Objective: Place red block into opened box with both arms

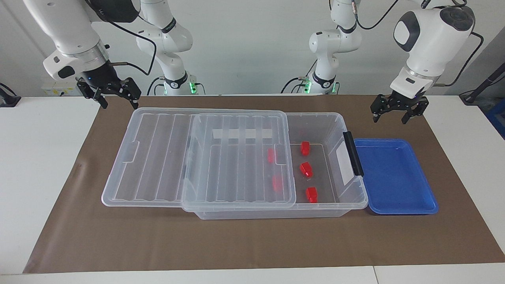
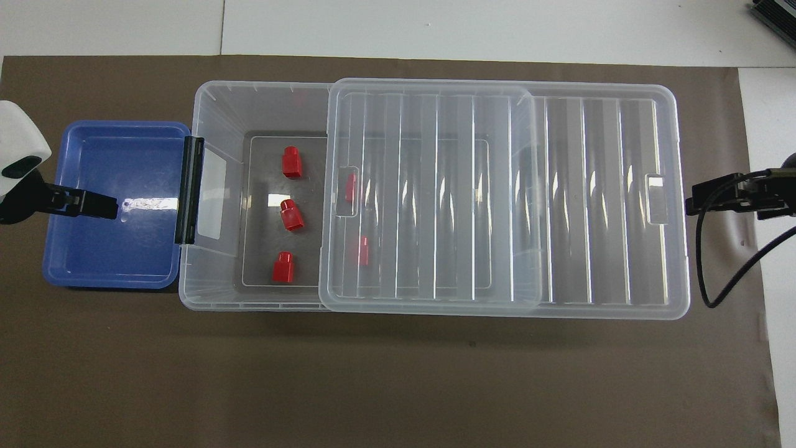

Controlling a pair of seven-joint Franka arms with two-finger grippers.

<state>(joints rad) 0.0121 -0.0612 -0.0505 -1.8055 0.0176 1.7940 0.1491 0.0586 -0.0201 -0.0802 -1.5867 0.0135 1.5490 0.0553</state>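
Observation:
The box [image 1: 315, 115] [image 2: 261, 87] is a clear bin in the middle of the mat. Its ribbed lid [image 1: 158, 157] [image 2: 559, 186] is slid toward the right arm's end, so the end by the black handle [image 1: 353, 154] stands uncovered. Three red blocks [image 1: 306, 169] [image 2: 291, 214] lie on the uncovered floor, and two more [image 1: 270, 155] [image 2: 362, 250] show through the lid. My left gripper [image 1: 389, 116] [image 2: 106, 206] hangs open and empty over the blue tray. My right gripper [image 1: 120, 103] [image 2: 693, 204] waits open and empty over the mat, just off the lid's end.
A shallow blue tray [image 1: 394, 177] [image 2: 112, 249] with nothing in it sits against the box's handle end, toward the left arm's end. A brown mat [image 1: 252, 240] covers the white table. A black cable [image 2: 709, 261] loops down from the right gripper.

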